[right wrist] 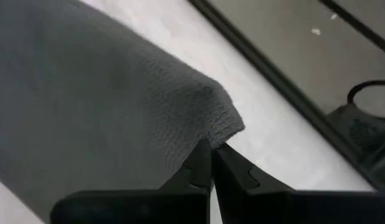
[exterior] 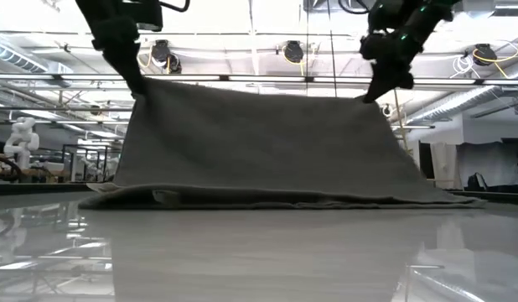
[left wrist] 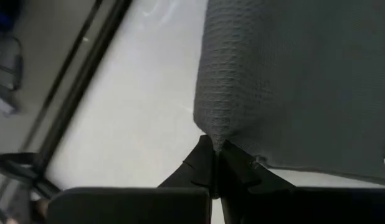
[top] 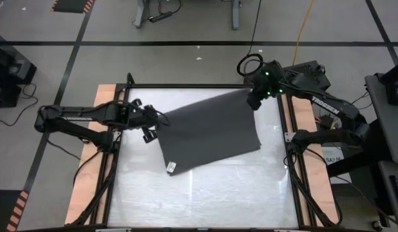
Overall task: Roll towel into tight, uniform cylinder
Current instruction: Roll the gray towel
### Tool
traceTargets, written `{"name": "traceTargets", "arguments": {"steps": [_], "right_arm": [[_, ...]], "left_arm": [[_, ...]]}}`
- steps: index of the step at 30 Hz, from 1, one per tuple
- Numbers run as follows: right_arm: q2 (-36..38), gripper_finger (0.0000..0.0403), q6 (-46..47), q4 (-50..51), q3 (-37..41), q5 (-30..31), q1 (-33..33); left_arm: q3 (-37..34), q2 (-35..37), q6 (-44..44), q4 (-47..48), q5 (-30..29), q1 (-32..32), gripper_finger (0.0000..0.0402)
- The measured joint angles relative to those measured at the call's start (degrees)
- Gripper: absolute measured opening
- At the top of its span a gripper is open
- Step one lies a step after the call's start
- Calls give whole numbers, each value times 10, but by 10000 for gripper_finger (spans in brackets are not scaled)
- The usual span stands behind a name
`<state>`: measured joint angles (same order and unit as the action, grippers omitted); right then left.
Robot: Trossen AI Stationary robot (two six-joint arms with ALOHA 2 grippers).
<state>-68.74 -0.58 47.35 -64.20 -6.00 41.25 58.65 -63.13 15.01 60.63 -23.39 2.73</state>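
Note:
The dark grey towel [top: 208, 132] is held up by its two far corners and slopes down toward the near side. Its near edge [exterior: 267, 201], which carries a small white tag [top: 172, 167], lies on the white table [top: 205, 196]. My left gripper [top: 158, 120] is shut on the far left corner, and my right gripper [top: 253, 102] is shut on the far right corner. In the low view the towel hangs like a tent between the left gripper [exterior: 140, 89] and the right gripper [exterior: 365, 97]. My left gripper pinches the towel's far left corner [left wrist: 214, 132] between its two fingertips. The fingers slant down at it from the table's left. That corner is lifted clear, and the cloth runs fairly taut down to the near edge on the table. My right gripper pinches the towel's far right corner [right wrist: 218, 133] between its two fingertips, slanting down from the table's far right. The corner is lifted clear of the table. The cloth slopes away below it to the near edge, which rests on the table.
Black frame rails [top: 115, 161] and wooden side boards [top: 89, 174] border the table on the left and right. Bare white tabletop [top: 205, 206] lies between the towel and the near edge. Cables and a stand [top: 302, 71] lie beyond the far right corner.

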Motion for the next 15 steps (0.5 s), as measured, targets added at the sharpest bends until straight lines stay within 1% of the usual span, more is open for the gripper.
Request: {"name": "traceTargets", "arguments": {"steps": [3,6,9,15], "right_arm": [[-24,0,0,-20,22,0,-1],[-33,0,12,-29,51,-1,-7],[-32,0,24,-30,83,-1,-16],[-25,0,44,-31,135,-8,-41]], "left_arm": [[0,-1,-13,0,17,18,11],[0,-1,2,1,43,21,11],[0,-2,26,0,72,11,11],[-4,-16,32,-3,111,-25,11]]}}
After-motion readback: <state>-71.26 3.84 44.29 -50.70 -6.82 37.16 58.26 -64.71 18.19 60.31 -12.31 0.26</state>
